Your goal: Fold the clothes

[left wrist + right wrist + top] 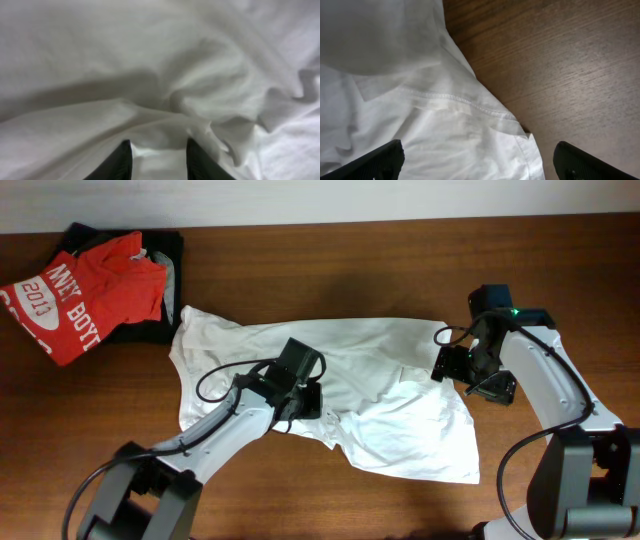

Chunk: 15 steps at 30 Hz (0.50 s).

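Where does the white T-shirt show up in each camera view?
Overhead: white T-shirt spread across the middle of the table.
Left wrist: T-shirt fills the frame, crumpled.
Right wrist: T-shirt at left and bottom, stitched hem showing.
Shared landmark: its right edge against bare wood, overhead and right wrist only.

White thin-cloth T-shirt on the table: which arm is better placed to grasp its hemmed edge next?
Probably right: the right gripper hangs open over the hem of the white T-shirt; the left gripper sits mid-shirt.
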### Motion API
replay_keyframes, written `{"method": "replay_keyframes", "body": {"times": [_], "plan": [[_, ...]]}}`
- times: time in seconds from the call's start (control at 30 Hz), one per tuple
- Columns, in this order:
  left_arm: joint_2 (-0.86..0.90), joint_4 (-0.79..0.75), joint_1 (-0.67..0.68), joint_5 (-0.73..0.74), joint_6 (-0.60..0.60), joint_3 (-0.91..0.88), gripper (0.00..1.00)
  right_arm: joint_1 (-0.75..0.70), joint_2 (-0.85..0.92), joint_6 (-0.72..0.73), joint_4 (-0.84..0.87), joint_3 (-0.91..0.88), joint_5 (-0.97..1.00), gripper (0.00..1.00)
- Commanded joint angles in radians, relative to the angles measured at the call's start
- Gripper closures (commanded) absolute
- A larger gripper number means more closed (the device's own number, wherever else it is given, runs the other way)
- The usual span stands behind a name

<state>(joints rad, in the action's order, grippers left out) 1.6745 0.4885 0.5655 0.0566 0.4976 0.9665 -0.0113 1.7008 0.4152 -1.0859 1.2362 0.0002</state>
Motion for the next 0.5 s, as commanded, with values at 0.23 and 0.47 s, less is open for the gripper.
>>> {"method": "replay_keyframes", "body": {"times": [0.23, 0.47], "plan": [[-0.051, 0.393, 0.047, 0.183, 0.028, 0.023, 0.87, 0.005, -0.005, 0.000, 0.009, -0.003, -0.018, 0.01], [0.077, 0.192, 0.049, 0.134, 0.032, 0.019, 0.99, 0.005, -0.005, 0.000, 0.003, -0.003, -0.018, 0.01]]}}
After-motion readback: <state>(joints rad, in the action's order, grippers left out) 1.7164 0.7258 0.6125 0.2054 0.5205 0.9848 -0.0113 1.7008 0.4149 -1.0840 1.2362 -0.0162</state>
